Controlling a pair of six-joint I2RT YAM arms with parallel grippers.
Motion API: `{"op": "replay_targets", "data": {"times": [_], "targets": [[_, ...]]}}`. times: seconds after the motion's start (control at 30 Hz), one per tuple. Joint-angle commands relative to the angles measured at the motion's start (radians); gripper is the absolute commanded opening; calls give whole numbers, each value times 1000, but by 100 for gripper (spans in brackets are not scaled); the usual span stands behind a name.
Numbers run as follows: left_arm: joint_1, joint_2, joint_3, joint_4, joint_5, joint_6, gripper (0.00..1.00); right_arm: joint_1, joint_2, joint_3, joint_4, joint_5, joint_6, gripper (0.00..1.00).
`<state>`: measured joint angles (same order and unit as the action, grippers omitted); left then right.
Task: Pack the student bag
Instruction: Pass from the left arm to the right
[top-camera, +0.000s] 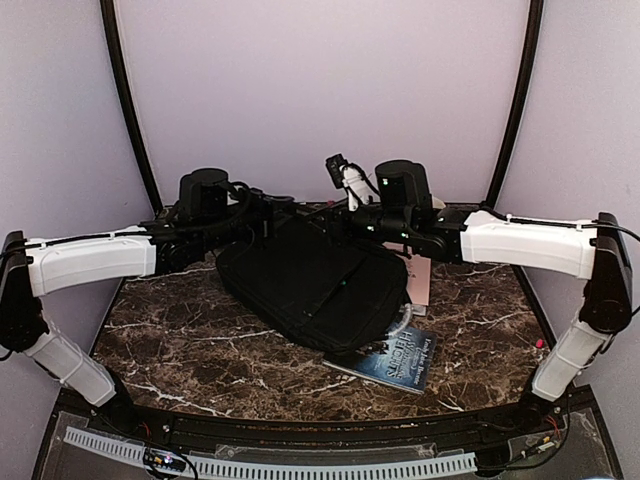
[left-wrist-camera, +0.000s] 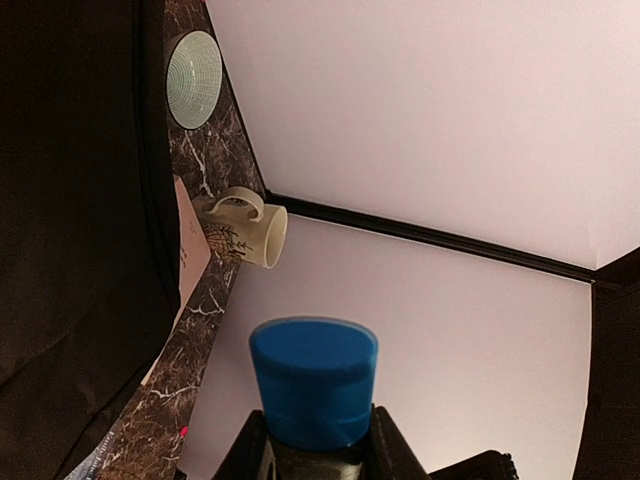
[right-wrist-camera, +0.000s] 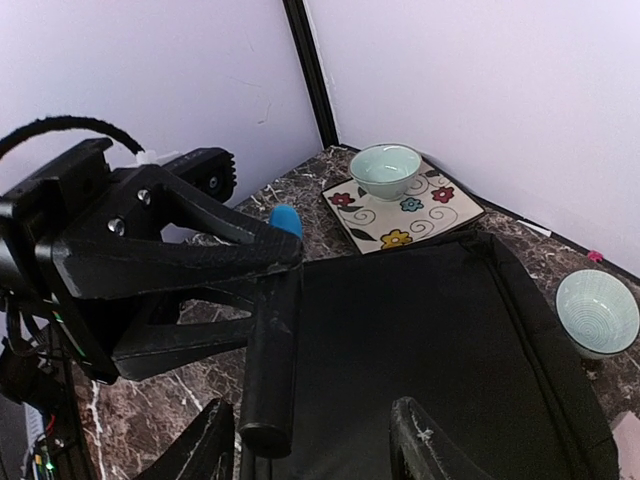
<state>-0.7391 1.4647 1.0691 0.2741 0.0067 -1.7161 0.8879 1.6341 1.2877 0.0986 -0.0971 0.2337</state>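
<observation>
The student bag (top-camera: 315, 285) is a large flat black backpack lying mid-table; it also shows in the right wrist view (right-wrist-camera: 440, 340) and at the left of the left wrist view (left-wrist-camera: 70, 200). My left gripper (left-wrist-camera: 315, 440) is shut on a black cylinder with a blue cap (left-wrist-camera: 313, 385) and holds it over the bag's far left edge (top-camera: 272, 213). The right wrist view shows this cylinder (right-wrist-camera: 272, 340) held in the air above the bag. My right gripper (right-wrist-camera: 310, 445) is open just above the bag, the cylinder's black end close to its left finger (right-wrist-camera: 205, 450).
A flowered square plate (right-wrist-camera: 430, 215) with a pale green bowl (right-wrist-camera: 385, 168) stands beyond the bag. A second ribbed bowl (right-wrist-camera: 597, 312) and a cream mug (left-wrist-camera: 245, 225) sit near the far edge. A dark-covered book (top-camera: 395, 360) pokes out under the bag's near corner.
</observation>
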Motion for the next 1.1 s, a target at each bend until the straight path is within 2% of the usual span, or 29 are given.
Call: {"op": "replay_targets", "data": {"times": [0.0,0.17,0.47,0.73,0.8,0.93,1.07], "targets": [[-6,7,43,36,-3,1,0,9,32,57,-14,37,-25,47],[-8,18,53,33,-4,2,0,10,35,63,-7,42,-41,34],[-8,43,83,32,-6,7,0,10,8,40,49,33,-54,40],[-8,61,113,15,-1,18,0,10,-4,33,55,36,-72,31],[-9,65,118,12,-1,19,0,9,-13,22,66,42,-74,33],[-12,74,124,11,-3,22,0,8,-28,11,73,72,-81,45],[-16,83,134,11,-6,22,0,4,-34,1,83,84,-94,46]]}}
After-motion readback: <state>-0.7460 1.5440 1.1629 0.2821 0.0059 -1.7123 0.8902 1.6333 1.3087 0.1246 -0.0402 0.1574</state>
